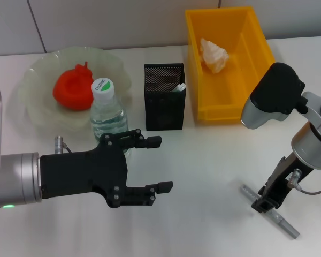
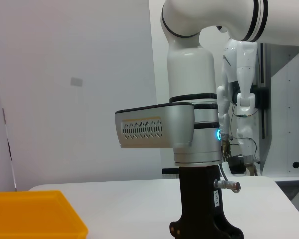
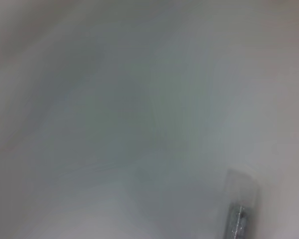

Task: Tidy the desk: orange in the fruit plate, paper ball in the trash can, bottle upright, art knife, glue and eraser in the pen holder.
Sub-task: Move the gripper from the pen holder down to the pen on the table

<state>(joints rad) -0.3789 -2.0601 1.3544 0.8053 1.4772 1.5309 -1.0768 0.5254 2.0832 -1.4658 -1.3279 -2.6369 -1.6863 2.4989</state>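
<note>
The orange (image 1: 73, 88) lies in the pale green fruit plate (image 1: 37, 115) at the back left. In front of the plate the bottle (image 1: 108, 110) stands upright. The paper ball (image 1: 214, 54) rests in the yellow trash can (image 1: 255, 53). A white item (image 1: 180, 87) pokes up inside the black mesh pen holder (image 1: 165, 101); whether it is the glue or the eraser I cannot tell. The grey art knife (image 1: 281, 219) lies on the table at the front right, and my right gripper (image 1: 266, 201) is lowered right onto its middle. My left gripper (image 1: 160, 164) hovers open just in front of the bottle, holding nothing.
The white table (image 1: 203, 176) stretches between the two arms. In the left wrist view, the right arm (image 2: 192, 129) stands upright over the table, with a corner of the trash can (image 2: 35, 216) low down. One end of the art knife (image 3: 239, 209) shows in the right wrist view.
</note>
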